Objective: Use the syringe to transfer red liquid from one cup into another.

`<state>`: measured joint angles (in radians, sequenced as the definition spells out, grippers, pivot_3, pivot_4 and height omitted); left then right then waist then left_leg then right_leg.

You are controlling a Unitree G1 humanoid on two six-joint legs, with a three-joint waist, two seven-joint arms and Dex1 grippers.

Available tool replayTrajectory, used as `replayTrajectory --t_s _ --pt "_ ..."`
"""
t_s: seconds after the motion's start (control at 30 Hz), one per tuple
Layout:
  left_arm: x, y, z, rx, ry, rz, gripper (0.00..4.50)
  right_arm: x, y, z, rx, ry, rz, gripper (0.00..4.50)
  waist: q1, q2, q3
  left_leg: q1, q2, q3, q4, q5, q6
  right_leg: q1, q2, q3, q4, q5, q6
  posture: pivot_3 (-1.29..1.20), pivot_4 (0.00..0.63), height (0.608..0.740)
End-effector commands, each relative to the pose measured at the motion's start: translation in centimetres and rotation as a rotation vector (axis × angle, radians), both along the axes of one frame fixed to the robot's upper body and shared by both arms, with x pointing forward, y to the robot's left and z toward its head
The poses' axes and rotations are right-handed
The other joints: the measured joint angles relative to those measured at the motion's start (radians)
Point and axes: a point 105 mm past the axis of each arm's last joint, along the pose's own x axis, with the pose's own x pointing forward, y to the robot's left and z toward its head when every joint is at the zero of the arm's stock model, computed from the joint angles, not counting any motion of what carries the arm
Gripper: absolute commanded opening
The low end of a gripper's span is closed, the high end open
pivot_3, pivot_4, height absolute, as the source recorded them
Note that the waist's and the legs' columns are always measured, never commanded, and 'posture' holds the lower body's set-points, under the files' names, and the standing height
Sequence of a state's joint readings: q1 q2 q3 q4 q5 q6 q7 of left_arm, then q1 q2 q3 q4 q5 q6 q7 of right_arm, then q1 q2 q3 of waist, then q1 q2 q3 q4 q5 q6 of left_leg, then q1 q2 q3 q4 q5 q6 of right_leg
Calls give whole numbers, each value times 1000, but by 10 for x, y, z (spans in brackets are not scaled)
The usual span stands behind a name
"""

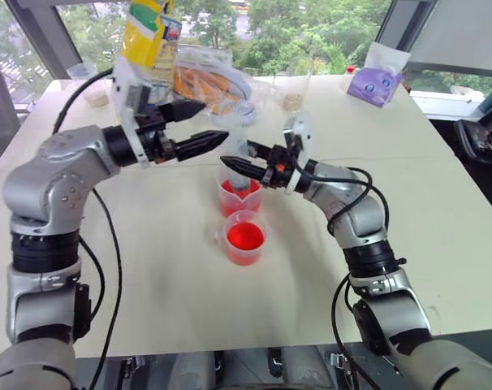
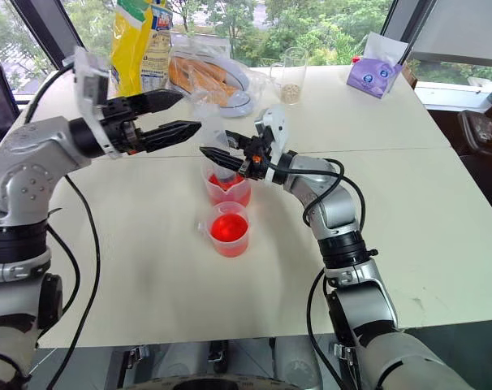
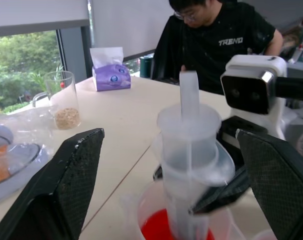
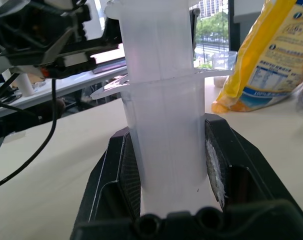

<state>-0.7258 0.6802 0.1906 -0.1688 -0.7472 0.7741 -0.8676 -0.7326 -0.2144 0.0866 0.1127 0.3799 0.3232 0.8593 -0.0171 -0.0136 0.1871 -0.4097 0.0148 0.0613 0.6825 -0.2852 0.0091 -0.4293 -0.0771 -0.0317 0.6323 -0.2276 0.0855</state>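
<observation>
Upright over the taller cup [image 1: 239, 196], the syringe [image 3: 190, 165] was clamped by the right claw [image 1: 239, 162]; the left claw [image 1: 199, 126] gaped empty beside it.

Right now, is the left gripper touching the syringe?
Apart. In the left wrist view the left gripper stands wide open, with clear gaps between each finger and the syringe. The right gripper is clamped on its barrel.
</observation>
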Motion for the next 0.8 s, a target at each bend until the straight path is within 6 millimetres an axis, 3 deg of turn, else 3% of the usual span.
replayTrajectory --t_s 0.03,0.17,0.27,0.37,0.53,0.8 --pt "-15 14 14 -22 -38 -4 4426 -6 -2 39 76 -100 15 1386 0 0 0 0 0 0 0 0 0 0 0 0 0 0 0 0 150 740" --pt "-16 21 12 -23 -28 25 4426 -13 -6 61 120 -122 34 1386 4 0 0 0 0 0 0 0 0 0 0 0 0 0 0 0 150 740" --pt "-17 22 14 -27 -30 27 4426 -28 -11 83 152 -134 84 1386 6 0 0 0 0 0 0 0 0 0 -1 0 0 0 0 0 150 740" --pt "-17 23 15 -27 -32 28 4426 -54 -16 90 134 -77 216 1386 6 0 0 0 -1 0 0 0 0 0 -1 0 0 0 0 0 150 740" --pt "-15 22 20 -28 -37 11 4426 -84 -22 72 64 55 362 1386 4 0 0 0 0 -1 0 0 0 1 -1 -1 0 0 0 0 150 740" --pt "-28 11 20 -8 -7 -100 4426 -74 -19 27 22 89 274 1386 3 0 0 0 0 0 0 0 0 1 0 -1 0 0 0 0 150 740"
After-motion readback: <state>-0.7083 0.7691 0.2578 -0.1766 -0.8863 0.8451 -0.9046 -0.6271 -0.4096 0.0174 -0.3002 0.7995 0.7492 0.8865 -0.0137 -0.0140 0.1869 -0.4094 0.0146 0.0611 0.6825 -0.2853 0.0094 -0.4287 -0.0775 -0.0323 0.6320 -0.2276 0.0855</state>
